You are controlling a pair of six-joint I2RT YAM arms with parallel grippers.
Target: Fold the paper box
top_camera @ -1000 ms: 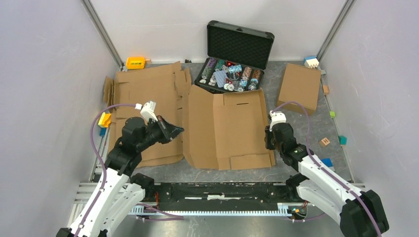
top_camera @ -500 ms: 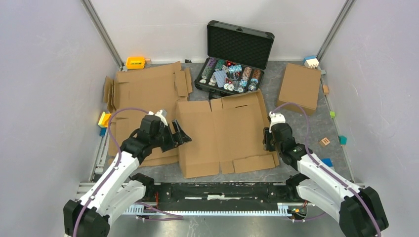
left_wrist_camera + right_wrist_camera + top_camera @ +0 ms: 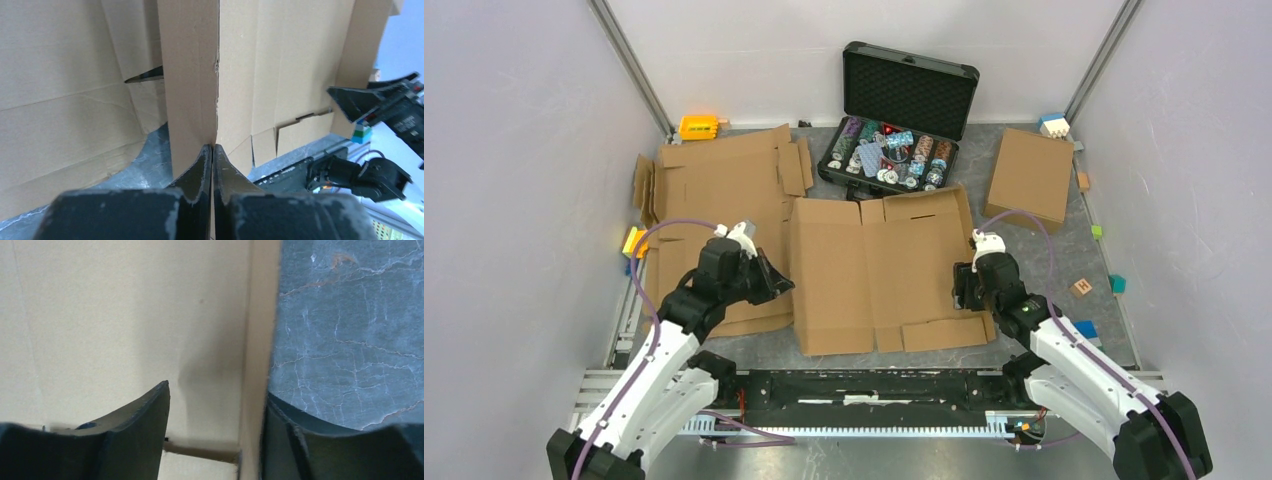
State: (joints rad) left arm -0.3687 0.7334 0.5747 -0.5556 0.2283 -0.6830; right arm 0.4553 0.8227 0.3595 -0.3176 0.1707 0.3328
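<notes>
The flat sheet of plain brown corrugated cardboard with cut flaps and tabs, the paper box [image 3: 876,265], lies unfolded at the middle of the grey marbled table [image 3: 1069,245]. Its far edge nearly reaches the open black hard case of colourful chips [image 3: 894,150].

The left gripper [image 3: 772,282] is at the box's left edge with its jaws closed. Whether any cardboard is pinched between them, I cannot tell. The right gripper [image 3: 216,390] has its jaws apart, astride the box's right edge: one finger is over cardboard, the other over table.

A strip of table shows along the box's near edge and another to its right. A second flat brown cardboard sheet [image 3: 719,185] overlaps the left side. A folded brown box [image 3: 1029,175] sits toward the far right corner.
</notes>
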